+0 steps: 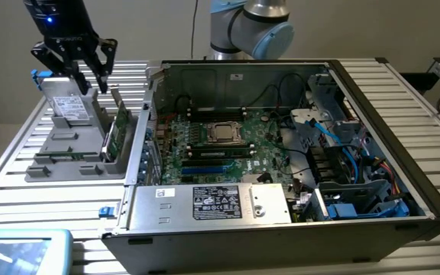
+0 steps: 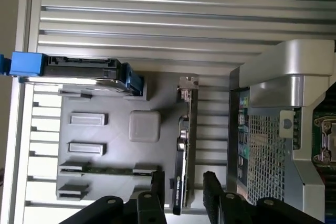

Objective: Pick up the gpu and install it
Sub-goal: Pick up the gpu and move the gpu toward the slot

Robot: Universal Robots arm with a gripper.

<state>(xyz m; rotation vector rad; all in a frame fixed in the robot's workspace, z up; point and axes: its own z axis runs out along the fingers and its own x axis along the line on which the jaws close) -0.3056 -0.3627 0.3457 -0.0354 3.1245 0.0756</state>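
The gpu [image 1: 117, 130] stands on edge in a slot of the grey holder [image 1: 67, 167], on the exterior view's left beside the open computer case [image 1: 204, 74]. In the wrist view the gpu [image 2: 185, 145] appears edge-on, a thin dark card with a silvery bracket end. My gripper [image 1: 94, 86] hangs just above the holder, over the gpu's far end. Its fingers [image 2: 157, 184] stand apart on either side of the card's line, so my gripper [image 2: 184, 182] is open and holds nothing.
A silver hard drive [image 1: 71, 106] with a white label and blue clip leans in the holder behind the gripper. A narrow memory stick [image 2: 107, 170] lies in another slot. Inside the case sit the motherboard [image 1: 220, 143], the power supply [image 1: 212, 203] and blue cables [image 1: 334, 132].
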